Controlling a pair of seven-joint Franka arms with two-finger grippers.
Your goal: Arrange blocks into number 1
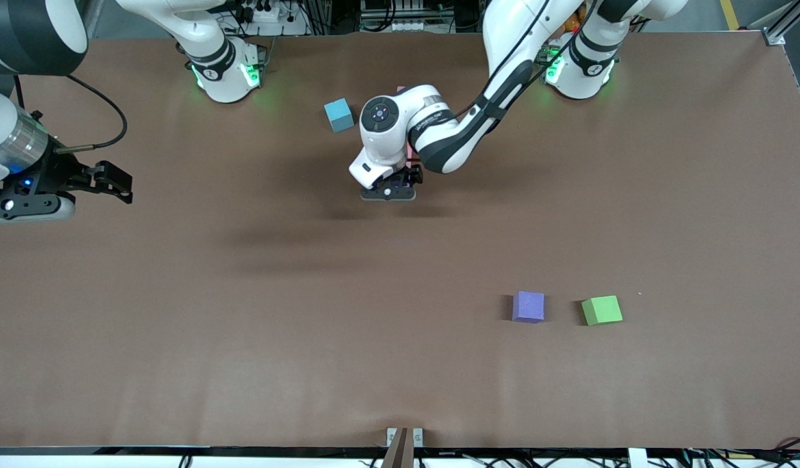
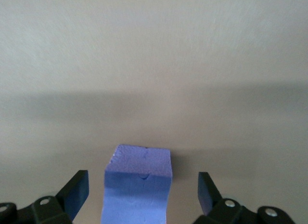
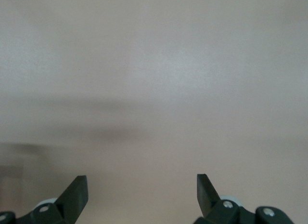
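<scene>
- Front view: your left arm reached in from its base to the middle of the table, closer to the edge where the bases stood than to the front camera's edge. The left gripper [image 1: 390,192] pointed straight down there, low over the surface. The wrist covered the fingers from this angle, so you couldn't read them here.
- Same view: a thin strip of a pink block [image 1: 401,88] peeked out from under the left arm, on the bases' side of the gripper. I couldn't tell how many blocks the arm was covering.
- A blue block [image 1: 338,115] sat just beside the arm, toward the right arm's end and close to the bases' edge.
- A second purple block [image 1: 528,306] and a green block [image 1: 602,310] sat near each other but not touching, well apart from the left gripper, nearer the front camera's edge and toward the left arm's end.
- Your right gripper [image 1: 123,188] waited above the right arm's end of the table.
- Left wrist view: the left gripper [image 2: 143,185] was spread wide with a purple block [image 2: 138,185] sitting between the fingers [image 2: 77,191]. There was a clear gap on each side, so nothing was clamped. The block rested on the table [image 2: 154,65] and had a small nick in its top edge.
- Right wrist view: the right gripper [image 3: 142,188] had its fingers [image 3: 77,192] wide apart too, with only bare table [image 3: 154,79] between them.
</scene>
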